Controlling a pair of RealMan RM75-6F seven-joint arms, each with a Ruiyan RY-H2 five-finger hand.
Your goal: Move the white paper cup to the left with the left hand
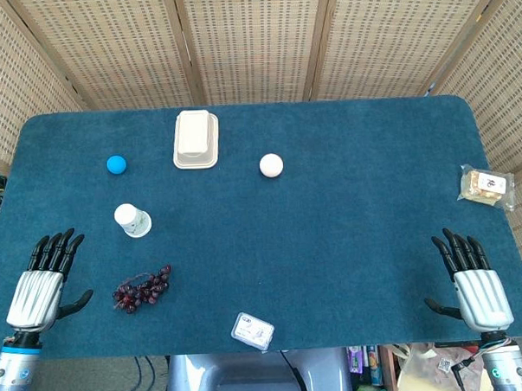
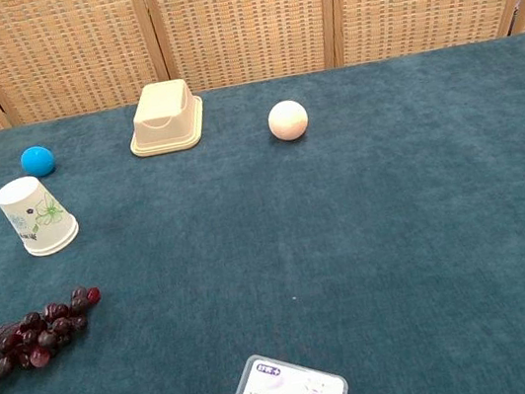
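The white paper cup (image 1: 131, 219) stands upside down on the blue table (image 1: 332, 244), left of centre; the chest view shows a green flower print on the paper cup (image 2: 37, 216). My left hand (image 1: 44, 280) hovers over the table's front left corner, fingers spread, holding nothing, well to the lower left of the cup. At the front right corner my right hand (image 1: 473, 281) hovers with fingers apart, empty. Neither hand appears in the chest view.
A bunch of dark grapes (image 1: 141, 289) lies in front of the cup, to the right of my left hand. A blue ball (image 1: 116, 165), a beige upturned container (image 1: 195, 139) and a white ball (image 1: 271, 165) sit further back. A small clear box (image 1: 252, 330) lies at the front edge, a snack packet (image 1: 486, 186) far right.
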